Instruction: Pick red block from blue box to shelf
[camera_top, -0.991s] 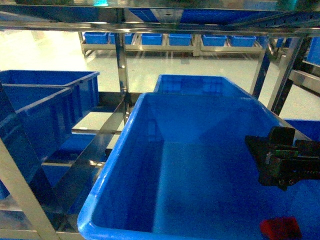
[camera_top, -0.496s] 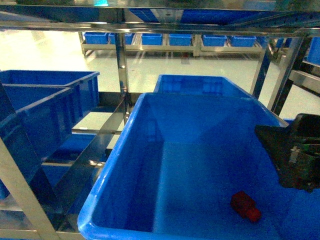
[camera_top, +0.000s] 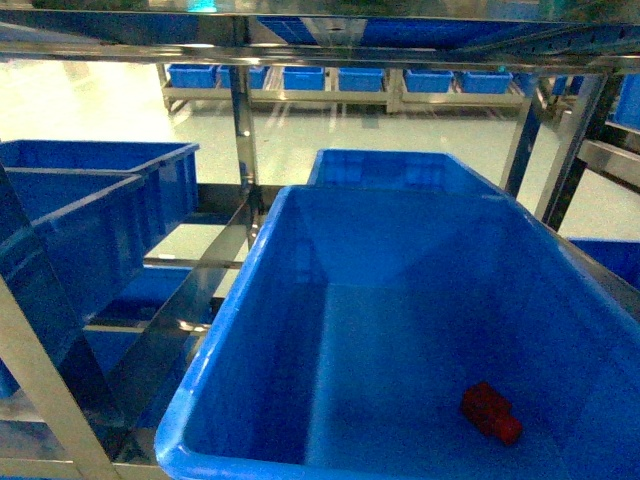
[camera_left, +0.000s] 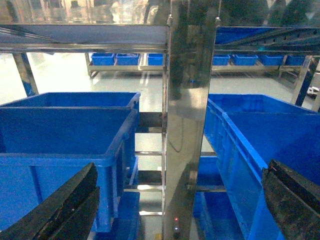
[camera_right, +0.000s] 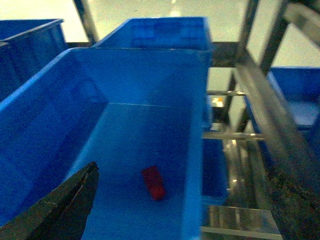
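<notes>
The red block (camera_top: 490, 412) lies on its side on the floor of the blue box (camera_top: 225, 395), near the front right corner. In the right wrist view the red block (camera_right: 154, 182) rests close to the blue box's right wall (camera_right: 192, 165). My right gripper (camera_right: 187, 172) hangs open above and behind that wall, holding nothing, and is out of the head view. Also open and empty, my left gripper (camera_left: 181, 170) faces a steel upright (camera_left: 187, 125) of the shelf (camera_top: 243, 130).
Dark blue ribbed crates (camera_top: 90, 200) stand on the left tier and another crate (camera_top: 400, 168) sits behind the box. Steel crossbeams (camera_right: 260, 110) run right of the box. A far rack holds a row of blue crates (camera_top: 330, 78). Crates (camera_left: 65, 130) flank the upright.
My right gripper has drawn back to the right and left the head view. The red block, blurred under it a second ago, now lies still further left on the box floor.
</notes>
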